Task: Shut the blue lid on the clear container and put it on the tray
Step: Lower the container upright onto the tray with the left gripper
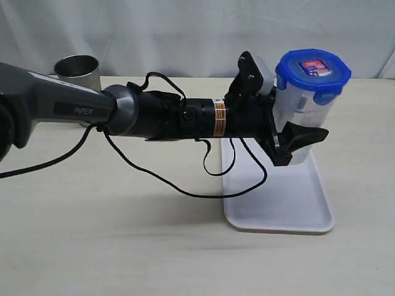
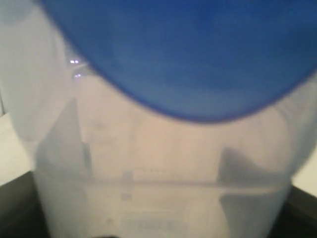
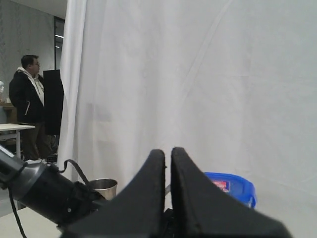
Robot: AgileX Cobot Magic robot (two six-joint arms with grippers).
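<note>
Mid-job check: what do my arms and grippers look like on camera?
The left arm is grey with "PIPER" lettering, then a black wrist with an orange-yellow label band and loose black cables looping below. The left gripper is black with tapered fingers. The right gripper shows only as two black wedge-shaped fingers; its arm is out of view.

LEFT ARM AND RIGHT GRIPPER: We are looking at the left arm, its grey shell at nine o'clock in the exterior view carrying the pale lettering PIPER. Toward three o'clock it is giving way to a black cylindrical wrist ringed by a yellow-orange label band, with a thin black cable looping beneath at six o'clock. We are also seeing the right gripper, its black wedge-shaped fingers tapering to narrow tips.
</note>
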